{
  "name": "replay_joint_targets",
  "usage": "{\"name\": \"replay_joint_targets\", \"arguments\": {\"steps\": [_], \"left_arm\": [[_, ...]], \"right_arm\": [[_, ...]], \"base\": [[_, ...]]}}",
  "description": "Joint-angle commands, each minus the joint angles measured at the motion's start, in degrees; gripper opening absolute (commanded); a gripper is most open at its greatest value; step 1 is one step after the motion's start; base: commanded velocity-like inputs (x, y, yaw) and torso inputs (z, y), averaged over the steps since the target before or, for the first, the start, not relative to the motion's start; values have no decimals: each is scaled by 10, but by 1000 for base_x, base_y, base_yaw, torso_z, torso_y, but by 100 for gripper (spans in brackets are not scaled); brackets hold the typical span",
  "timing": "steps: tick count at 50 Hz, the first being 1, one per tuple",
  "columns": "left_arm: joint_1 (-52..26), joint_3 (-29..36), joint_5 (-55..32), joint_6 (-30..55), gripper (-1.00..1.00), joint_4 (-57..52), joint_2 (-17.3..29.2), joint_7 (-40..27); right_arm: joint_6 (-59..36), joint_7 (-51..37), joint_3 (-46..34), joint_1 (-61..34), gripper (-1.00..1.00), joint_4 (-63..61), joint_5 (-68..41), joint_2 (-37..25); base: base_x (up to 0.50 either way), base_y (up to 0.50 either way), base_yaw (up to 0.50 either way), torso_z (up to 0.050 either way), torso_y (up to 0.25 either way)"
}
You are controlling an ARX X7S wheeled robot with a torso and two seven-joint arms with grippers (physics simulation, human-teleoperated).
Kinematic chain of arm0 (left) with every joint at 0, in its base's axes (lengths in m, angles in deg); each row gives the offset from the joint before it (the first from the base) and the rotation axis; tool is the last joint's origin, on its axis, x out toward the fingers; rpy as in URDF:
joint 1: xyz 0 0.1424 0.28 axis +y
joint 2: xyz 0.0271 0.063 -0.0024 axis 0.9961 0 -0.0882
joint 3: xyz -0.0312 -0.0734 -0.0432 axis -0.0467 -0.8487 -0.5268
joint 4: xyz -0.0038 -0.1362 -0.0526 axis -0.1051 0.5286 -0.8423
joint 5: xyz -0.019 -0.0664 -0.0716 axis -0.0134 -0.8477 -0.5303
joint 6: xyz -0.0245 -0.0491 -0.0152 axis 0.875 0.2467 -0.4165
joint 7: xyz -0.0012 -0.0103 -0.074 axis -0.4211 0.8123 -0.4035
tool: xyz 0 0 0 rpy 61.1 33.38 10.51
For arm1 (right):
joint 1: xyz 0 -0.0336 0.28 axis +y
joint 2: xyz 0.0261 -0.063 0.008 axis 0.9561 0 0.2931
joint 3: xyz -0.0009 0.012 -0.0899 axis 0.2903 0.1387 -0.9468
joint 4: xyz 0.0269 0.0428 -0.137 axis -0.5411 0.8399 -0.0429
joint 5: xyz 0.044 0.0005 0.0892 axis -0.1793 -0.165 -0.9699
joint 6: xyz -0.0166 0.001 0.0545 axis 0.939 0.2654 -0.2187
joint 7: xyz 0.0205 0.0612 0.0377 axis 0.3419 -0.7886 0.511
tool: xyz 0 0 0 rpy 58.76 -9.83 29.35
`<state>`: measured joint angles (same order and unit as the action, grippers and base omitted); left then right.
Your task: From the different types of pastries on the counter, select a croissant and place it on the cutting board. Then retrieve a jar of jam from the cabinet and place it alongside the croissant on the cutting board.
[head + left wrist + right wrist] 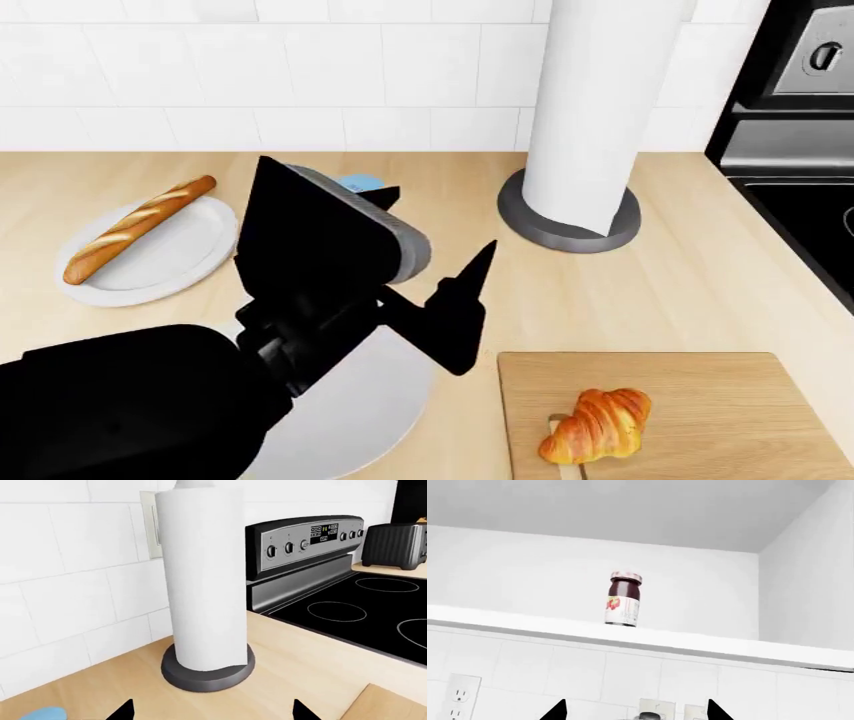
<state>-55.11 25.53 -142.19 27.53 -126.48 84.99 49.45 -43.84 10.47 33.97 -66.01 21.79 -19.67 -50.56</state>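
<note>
The croissant (598,425) lies on the cutting board (707,395) at the front right of the counter (667,300). A corner of the same board (390,705) shows in the left wrist view. My left gripper (213,712) hangs open over the bare counter, facing the paper towel roll, with nothing between its fingers. In the head view it (438,220) sits left of the board, apart from the croissant. The jar of jam (624,599) stands upright on the open cabinet's shelf (694,642). My right gripper (637,711) is open below the jar, some way from it.
A baguette (134,228) lies on a white plate (160,265) at the left. A second white plate (354,420) sits under my left arm. A paper towel roll (587,110) stands at the back. The stove (360,605) and a toaster (393,545) are right. A small blue cup (360,183) stands by the wall.
</note>
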Motion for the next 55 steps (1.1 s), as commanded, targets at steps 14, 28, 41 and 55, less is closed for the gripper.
{"name": "replay_joint_targets", "arguments": {"steps": [14, 28, 41, 55], "left_arm": [[6, -15, 3, -12, 100, -14, 29, 2], [18, -15, 4, -21, 100, -11, 33, 7], [6, -16, -22, -16, 100, -18, 34, -5], [4, -16, -29, -17, 100, -14, 38, -3]], "right_arm": [[-4, 92, -81, -206, 100, 133, 88, 38], [48, 196, -158, -283, 100, 274, 243, 73], [85, 297, -219, -367, 100, 423, 318, 114], [118, 405, -294, -491, 100, 637, 404, 175]], "base": [[0, 0, 0, 0, 0], [0, 0, 0, 0, 0], [0, 0, 0, 0, 0], [0, 0, 0, 0, 0]]}}
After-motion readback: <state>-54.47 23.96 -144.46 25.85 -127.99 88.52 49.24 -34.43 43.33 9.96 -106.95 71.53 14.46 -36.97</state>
